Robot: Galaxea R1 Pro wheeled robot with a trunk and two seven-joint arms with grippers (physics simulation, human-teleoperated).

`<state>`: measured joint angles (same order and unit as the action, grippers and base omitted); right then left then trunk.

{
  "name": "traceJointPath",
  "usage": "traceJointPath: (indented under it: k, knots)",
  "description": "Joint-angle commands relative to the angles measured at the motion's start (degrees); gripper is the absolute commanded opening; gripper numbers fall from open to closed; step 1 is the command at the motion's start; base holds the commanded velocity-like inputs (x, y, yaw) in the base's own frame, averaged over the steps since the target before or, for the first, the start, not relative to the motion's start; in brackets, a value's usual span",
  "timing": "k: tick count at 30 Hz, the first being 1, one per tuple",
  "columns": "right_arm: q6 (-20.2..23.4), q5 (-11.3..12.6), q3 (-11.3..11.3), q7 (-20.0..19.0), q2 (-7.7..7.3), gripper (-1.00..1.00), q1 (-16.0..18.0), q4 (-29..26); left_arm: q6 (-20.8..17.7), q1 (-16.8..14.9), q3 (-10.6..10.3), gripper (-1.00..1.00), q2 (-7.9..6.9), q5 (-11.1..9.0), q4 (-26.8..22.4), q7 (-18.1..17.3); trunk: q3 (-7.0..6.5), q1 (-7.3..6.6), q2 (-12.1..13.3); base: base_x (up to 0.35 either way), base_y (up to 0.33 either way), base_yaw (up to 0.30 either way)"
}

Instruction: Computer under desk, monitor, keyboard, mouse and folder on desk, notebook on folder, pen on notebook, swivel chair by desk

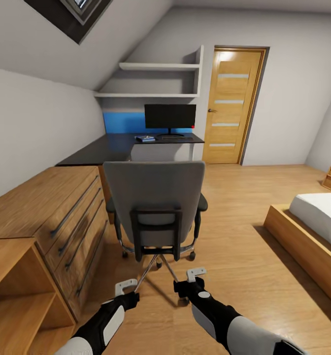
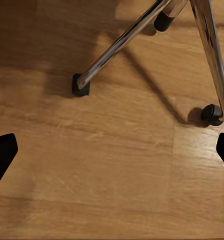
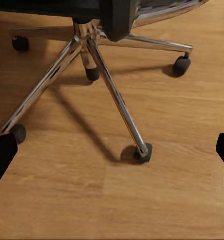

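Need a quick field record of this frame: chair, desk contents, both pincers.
swivel chair: back toward camera, standing apart from the desk, between it and the robot
desk: monitor upright; keyboard in front of it; folder left of keyboard
left pincer: open, empty, over floor
right pincer: open, empty, near chair base

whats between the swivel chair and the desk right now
In the head view, bare oak floor separates the swivel chair from the desk; the chair's back hides part of that stretch.
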<state>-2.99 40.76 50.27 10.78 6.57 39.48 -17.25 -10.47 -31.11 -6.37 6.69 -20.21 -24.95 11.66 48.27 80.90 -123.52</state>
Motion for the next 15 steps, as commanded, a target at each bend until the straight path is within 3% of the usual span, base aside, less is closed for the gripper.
traceJointPath:
  k: [1,5,15]
  knots:
    - [0.2,0.6,0.5,0.3,0.0,1.0,0.3,-0.1,-1.1,0.0,-0.5,1.0,-0.03,-0.6,-0.8,0.5,0.24,0.22,-0.4,0.0,0.0,0.0]
    - [1.2,0.7,0.4,0.3,0.01,1.0,1.0,-0.2,-3.7,0.0,-0.5,1.0,0.39,-0.3,-3.0,0.5,0.96,1.1,-2.0,0.0,0.0,0.0]
    - [-1.1,0.8,0.6,0.2,-0.05,1.0,1.4,0.2,-4.7,0.0,-0.3,1.0,0.64,0.8,-3.9,0.5,2.76,3.29,-6.1,0.0,0.0,0.0]
